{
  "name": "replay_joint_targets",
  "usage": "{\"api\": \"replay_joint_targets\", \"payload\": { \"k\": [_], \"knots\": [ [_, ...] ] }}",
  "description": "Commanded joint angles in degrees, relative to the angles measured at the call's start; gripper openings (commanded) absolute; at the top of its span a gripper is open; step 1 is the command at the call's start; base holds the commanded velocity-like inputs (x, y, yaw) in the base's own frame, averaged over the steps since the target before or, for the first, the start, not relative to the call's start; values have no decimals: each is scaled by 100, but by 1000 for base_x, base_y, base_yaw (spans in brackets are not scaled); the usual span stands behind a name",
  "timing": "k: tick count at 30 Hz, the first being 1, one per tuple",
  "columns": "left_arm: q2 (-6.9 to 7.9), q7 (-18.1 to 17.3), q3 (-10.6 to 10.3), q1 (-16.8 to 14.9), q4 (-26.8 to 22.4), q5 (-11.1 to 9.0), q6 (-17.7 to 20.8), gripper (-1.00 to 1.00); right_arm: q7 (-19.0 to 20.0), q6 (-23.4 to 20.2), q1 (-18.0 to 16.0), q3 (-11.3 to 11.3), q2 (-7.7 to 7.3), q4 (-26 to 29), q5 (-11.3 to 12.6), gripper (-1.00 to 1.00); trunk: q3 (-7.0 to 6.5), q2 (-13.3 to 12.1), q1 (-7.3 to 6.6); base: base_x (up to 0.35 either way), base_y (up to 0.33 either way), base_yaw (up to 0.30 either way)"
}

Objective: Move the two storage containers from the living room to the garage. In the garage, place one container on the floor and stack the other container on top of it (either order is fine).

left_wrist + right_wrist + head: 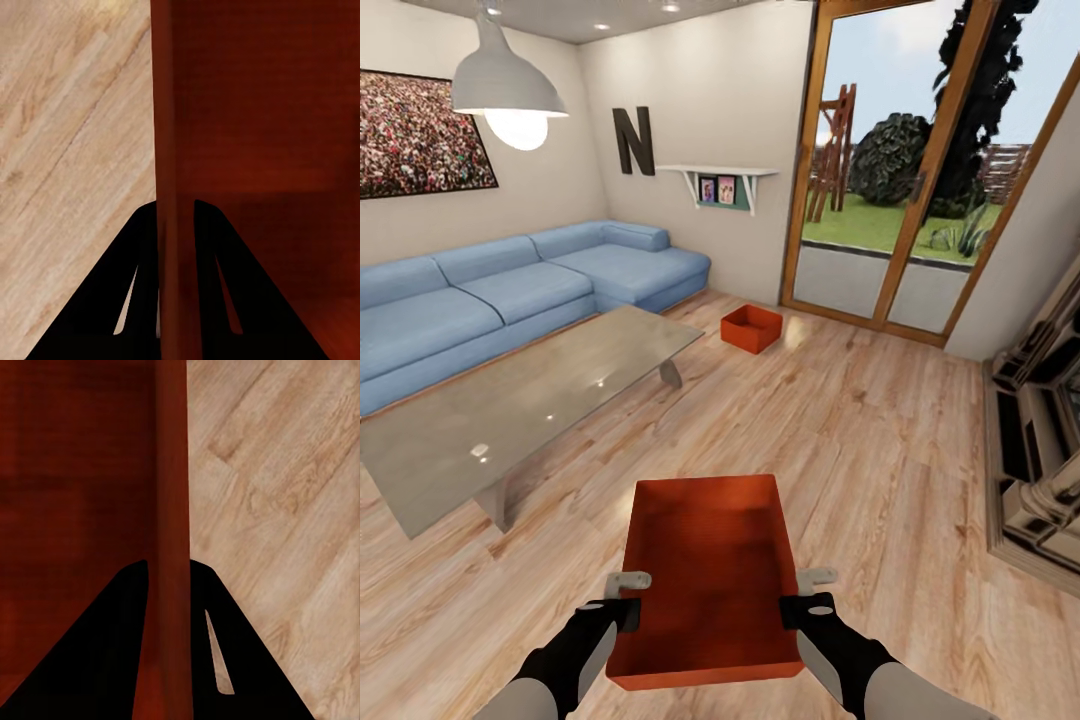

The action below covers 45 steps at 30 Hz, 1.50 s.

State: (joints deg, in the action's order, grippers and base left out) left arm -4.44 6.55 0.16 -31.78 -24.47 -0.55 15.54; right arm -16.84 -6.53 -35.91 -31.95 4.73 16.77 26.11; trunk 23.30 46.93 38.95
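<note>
An orange-red storage container (708,580) hangs in front of me over the living room's wood planks, held by both hands. My left gripper (630,605) is shut on its left wall (168,150), one finger on each side of the rim. On the opposite wall (171,510) my right gripper (798,605) is shut the same way. A second matching storage container (750,328) sits on the planks farther off, near the glass doors and the end of the sofa.
A glass coffee table (520,410) stands to the left front, with a blue sectional sofa (510,295) behind it. A fireplace surround (1040,450) lines the right side. Sliding glass doors (900,200) are ahead. Open plank flooring (860,430) lies between table and fireplace.
</note>
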Motion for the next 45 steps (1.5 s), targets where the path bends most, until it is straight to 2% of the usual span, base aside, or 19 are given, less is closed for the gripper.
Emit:
{"api": "replay_joint_targets", "payload": {
  "k": [1, 8, 45],
  "knots": [
    [4, 65, 28, -2, -23, 143, 46, -100, -102, -41, -4, -40, -32, -77, 8, -100, 4, 5, 1, 0, 0, 20],
    [4, 65, 28, -1, -23, 143, 46, -100, -100, -43, -4, -40, -30, -78, 8, -100, 1, 5, 1, 0, 0, 132],
    [-4, 74, 28, 1, -23, 143, 37, -100, -95, -50, -4, -40, -25, -78, 8, -100, 1, 5, 1, 0, 0, 278]
  ]
}}
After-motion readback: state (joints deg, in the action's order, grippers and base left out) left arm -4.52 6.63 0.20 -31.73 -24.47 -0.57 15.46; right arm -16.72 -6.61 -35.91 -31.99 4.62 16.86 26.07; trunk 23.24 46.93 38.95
